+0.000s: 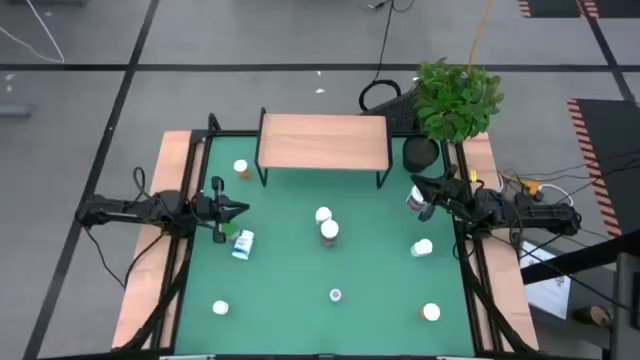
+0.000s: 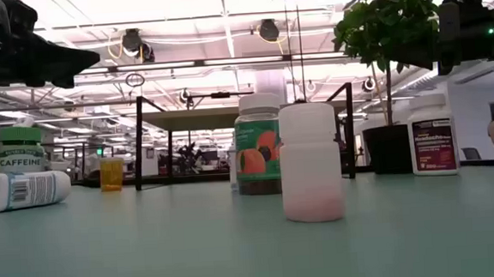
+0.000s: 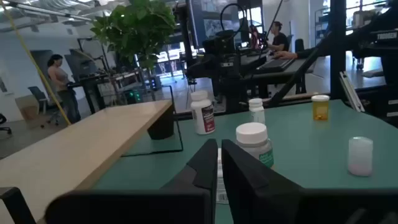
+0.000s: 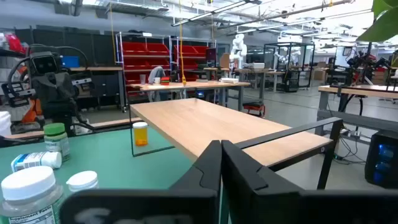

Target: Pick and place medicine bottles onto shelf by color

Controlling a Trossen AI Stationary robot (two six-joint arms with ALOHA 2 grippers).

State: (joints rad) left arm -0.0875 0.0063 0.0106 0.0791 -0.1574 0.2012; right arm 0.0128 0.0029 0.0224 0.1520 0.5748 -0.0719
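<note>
While both arms hang above the green mat [image 1: 300, 270] with nothing in their claws, we see the medicine bottles scattered across it and none on the shelf [image 1: 323, 141], a low table with a light wood top and thin black legs standing at the mat's far edge. The left gripper [image 1: 238, 210] sits at the mat's left side with its fingers pressed together, and the right gripper [image 1: 418, 184] sits at the right side, likewise closed on nothing. Just beside the left gripper we find a green-capped bottle [image 1: 229, 231] standing upright and a white bottle with a blue label [image 1: 243, 245] lying on its side. A small orange bottle [image 1: 241, 169] stands near the shelf's left legs. At the mat's middle, a plain white bottle [image 1: 323, 214] and a dark bottle with a fruit label [image 1: 329, 232] stand close together. A white bottle with a red label [image 1: 415, 200] stands beside the right gripper. More white-capped bottles dot the near half of the mat. A black pot [image 1: 421, 153] holding a leafy green plant [image 1: 455, 98] stands by the shelf's right end.
</note>
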